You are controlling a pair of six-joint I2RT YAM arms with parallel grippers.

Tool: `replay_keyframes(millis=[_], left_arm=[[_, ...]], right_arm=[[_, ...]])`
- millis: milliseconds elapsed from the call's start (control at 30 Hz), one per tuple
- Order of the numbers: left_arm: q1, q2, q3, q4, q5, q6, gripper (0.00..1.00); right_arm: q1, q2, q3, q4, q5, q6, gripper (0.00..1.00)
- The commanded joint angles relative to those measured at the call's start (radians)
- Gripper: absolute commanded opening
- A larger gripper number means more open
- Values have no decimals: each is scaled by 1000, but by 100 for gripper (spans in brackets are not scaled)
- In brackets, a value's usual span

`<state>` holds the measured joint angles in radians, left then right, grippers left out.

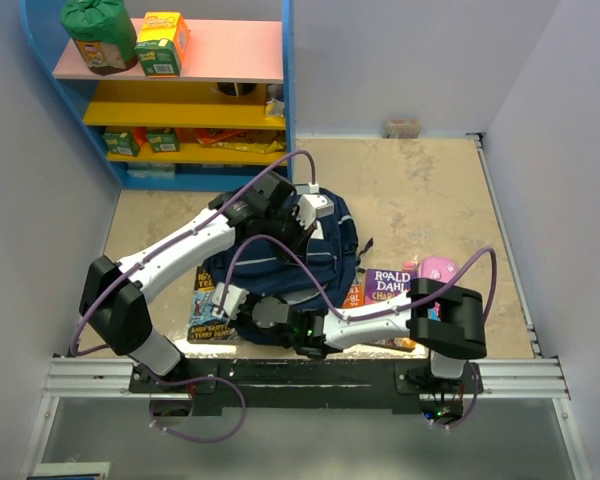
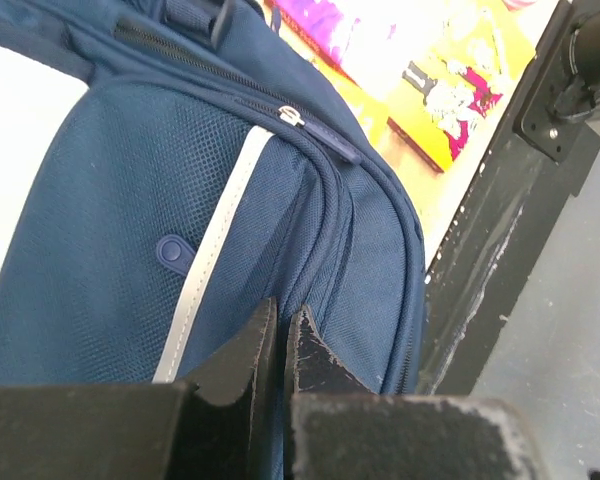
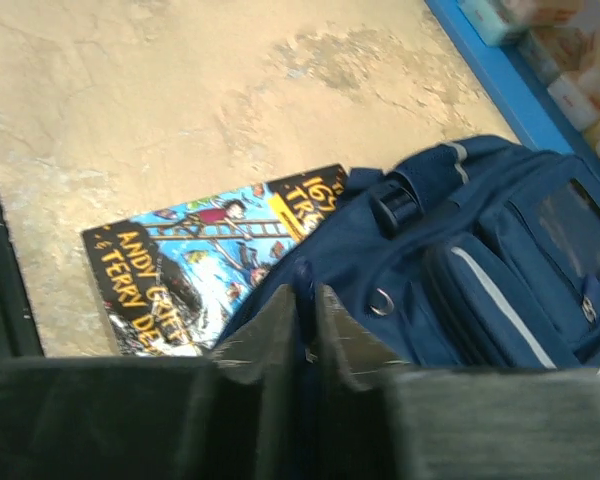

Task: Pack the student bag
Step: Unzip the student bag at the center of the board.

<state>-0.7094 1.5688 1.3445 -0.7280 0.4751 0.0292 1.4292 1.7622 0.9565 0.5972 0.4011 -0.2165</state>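
**Both jaws nipped shut on the bag, books waiting outside**

The large navy-blue fabric student bag point(image 1: 335, 245) lies flat in the middle of the beige desk point(image 1: 420, 190). Its long axis runs from the far end, where the white square patch point(image 2: 20, 160) sits, back toward you and a little to your left. In the left wrist view the front pocket's zip slider point(image 2: 295, 117) looks run home, so that pocket reads as closed.

Your left arm point(image 1: 180, 250) reaches over the far, patch end. Its jaws are drawn to a thin slit against the pocket cloth beside the thin light stripe point(image 2: 215, 240), facing down the bag's length toward the near edge. Whether they pinch any fabric cannot be told.

Your right arm point(image 1: 380, 320) crosses to the bag's near left corner. Its jaws are just as narrow, and a sliver of navy cloth shows between the tips, so they appear to grip the bag there.

The glossy blue-and-yellow paperback point(image 3: 170, 270) lies against the bag's left side, one corner under it. The purple Roald Dahl paperback point(image 1: 388, 285) and the small pink pencil case point(image 1: 442, 267) lie to its right.

The coming move probably turns on the two grips sitting at opposite ends of the long axis. Your right arm is the nearer to the blue paperback.
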Motion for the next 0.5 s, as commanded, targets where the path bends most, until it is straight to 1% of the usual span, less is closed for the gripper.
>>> replay_keyframes(millis=[0,33,100,133,167,200,233,267,300,333,367,400,433,467], left_arm=[[16,-9,116,314,-29,27,0],[18,-4,142,297,-48,49,0],[33,0,163,260,-69,90,0],[42,-3,179,253,-67,100,0],[57,-6,183,242,-66,119,0],[62,-7,186,231,-67,135,0],[65,-10,194,220,-69,149,0],[71,-22,194,207,-70,172,0],[73,-29,179,203,-75,184,0],[76,-39,168,203,-79,192,0],[76,-59,157,209,-84,210,0],[76,-68,138,211,-89,219,0],[76,-78,127,216,-93,227,0],[76,-88,121,219,-98,241,0]], right_arm=[[74,-35,100,9,-81,79,26],[76,-55,97,-22,-36,104,36],[71,-134,74,-103,10,176,42],[68,-168,41,-128,71,208,52],[60,-199,28,-154,103,268,56],[53,-261,24,-257,132,372,59],[48,-291,24,-320,166,429,69],[43,-326,19,-385,218,475,76],[42,-396,7,-469,228,535,83],[40,-443,-18,-509,240,570,99],[34,-486,-27,-555,290,613,99],[25,-528,-36,-658,310,708,99],[13,-635,-53,-707,327,756,99],[-48,-680,-62,-759,341,808,99]])
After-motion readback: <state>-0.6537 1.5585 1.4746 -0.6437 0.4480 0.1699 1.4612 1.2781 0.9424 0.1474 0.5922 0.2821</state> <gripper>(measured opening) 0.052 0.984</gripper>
